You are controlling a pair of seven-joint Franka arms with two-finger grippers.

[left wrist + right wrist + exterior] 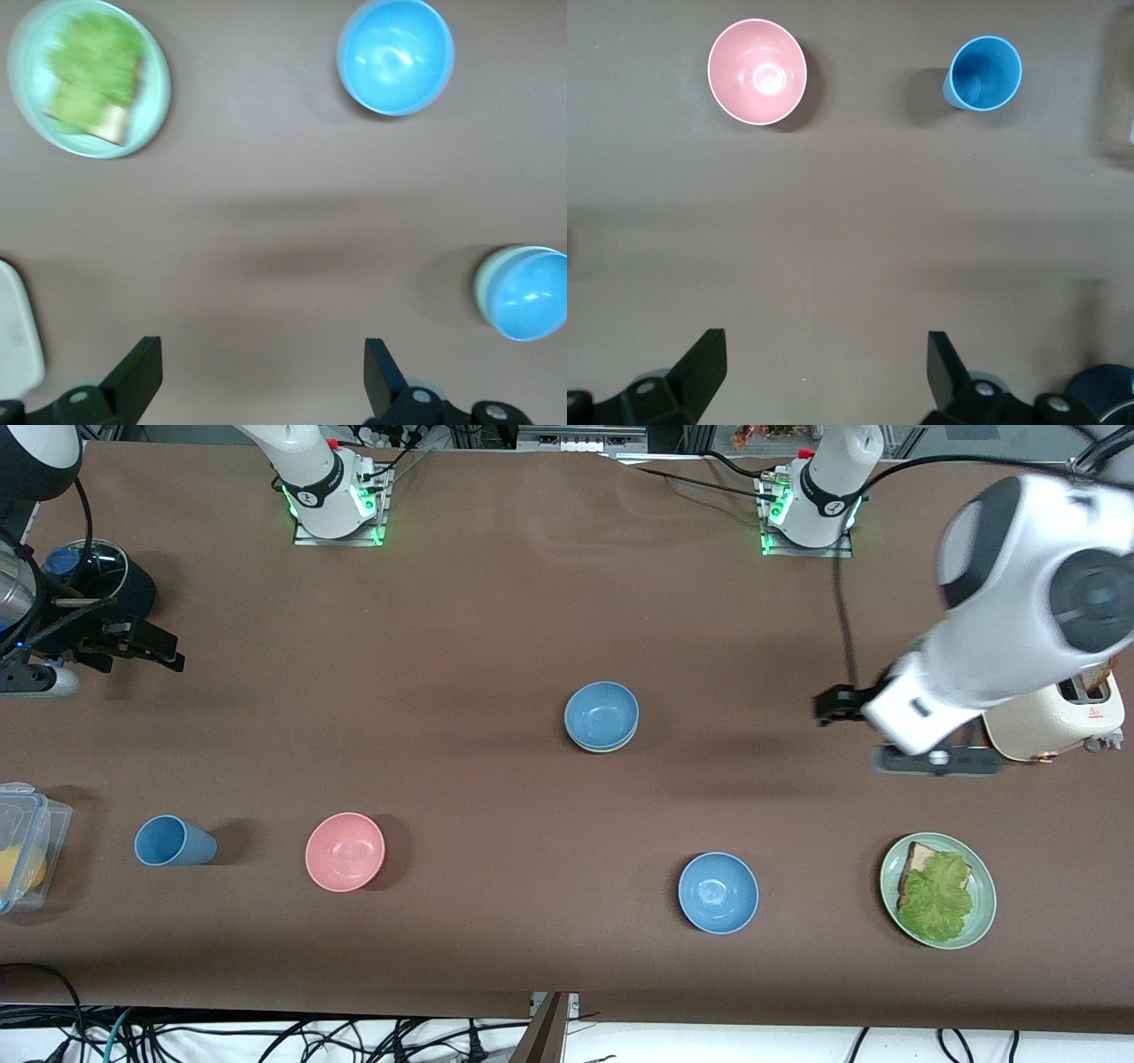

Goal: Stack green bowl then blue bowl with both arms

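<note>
Plain brown cloth-covered table, no pattern. Small matte sky-blue bowl nested in a pale sage-green bowl, only a thin green rim showing. Second plain sky-blue bowl, same shade. Plain matte pink bowl. Tall narrow blue cup, slightly deeper blue inside. Wide pale green plate with tan bread slice and bright green crinkled lettuce. Cream-white toaster with small red mark. Glossy white arms, grey-black joints. Left gripper black, right gripper black. Clear plastic box, blue clip, yellow contents.
</note>
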